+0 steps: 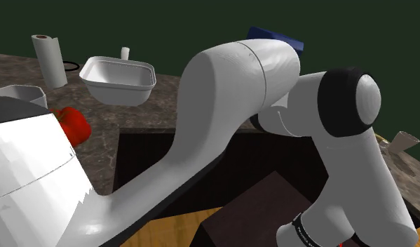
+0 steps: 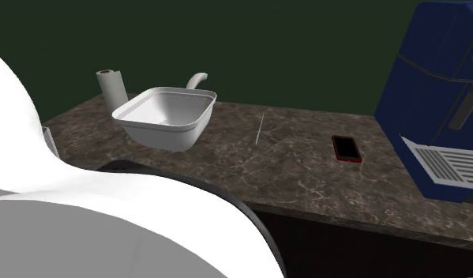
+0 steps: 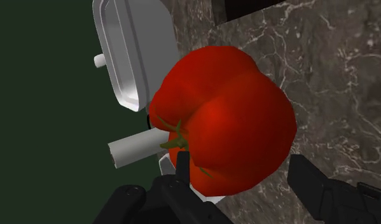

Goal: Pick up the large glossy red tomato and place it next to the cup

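A large glossy red tomato [image 3: 227, 124] with a green stem sits between my two black fingers, and my gripper [image 3: 243, 170] is shut on it above the dark marble counter [image 3: 335, 83]. In the shoulder view the tomato [image 1: 74, 124] peeks out beside the white forearm at the left, and the arm hides the hand there. A white cup-like rim [image 1: 20, 93] stands just behind it at the shoulder view's left edge.
A white basin [image 1: 120, 77] and a paper towel roll [image 1: 50, 59] stand at the counter's back. A red-edged phone [image 2: 347, 148] lies on the counter [image 2: 290, 158] near a blue machine [image 2: 440, 103]. The counter's front edge drops to a dark cabinet.
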`<state>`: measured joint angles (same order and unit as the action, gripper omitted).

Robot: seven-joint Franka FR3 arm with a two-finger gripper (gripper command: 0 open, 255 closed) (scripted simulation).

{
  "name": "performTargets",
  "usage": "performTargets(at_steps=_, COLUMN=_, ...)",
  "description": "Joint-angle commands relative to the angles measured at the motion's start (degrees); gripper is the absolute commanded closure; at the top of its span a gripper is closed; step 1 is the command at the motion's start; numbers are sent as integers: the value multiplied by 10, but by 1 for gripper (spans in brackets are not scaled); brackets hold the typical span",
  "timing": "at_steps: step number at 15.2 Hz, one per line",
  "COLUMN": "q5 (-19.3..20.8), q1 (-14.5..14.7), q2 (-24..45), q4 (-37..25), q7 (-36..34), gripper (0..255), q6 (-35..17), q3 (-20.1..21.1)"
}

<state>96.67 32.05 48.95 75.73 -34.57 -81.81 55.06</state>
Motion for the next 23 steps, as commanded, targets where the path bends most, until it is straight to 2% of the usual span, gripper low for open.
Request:
performTargets(at_steps=1, q5=4, q1=2, q2=8, q4=1, q7=-8, gripper=255, q6=-3, q3=-4)
performTargets(at_steps=23, q5=39, q1=15, q2=82, q4=22, q7=-88, gripper=255, q6=-34, q3=-43)
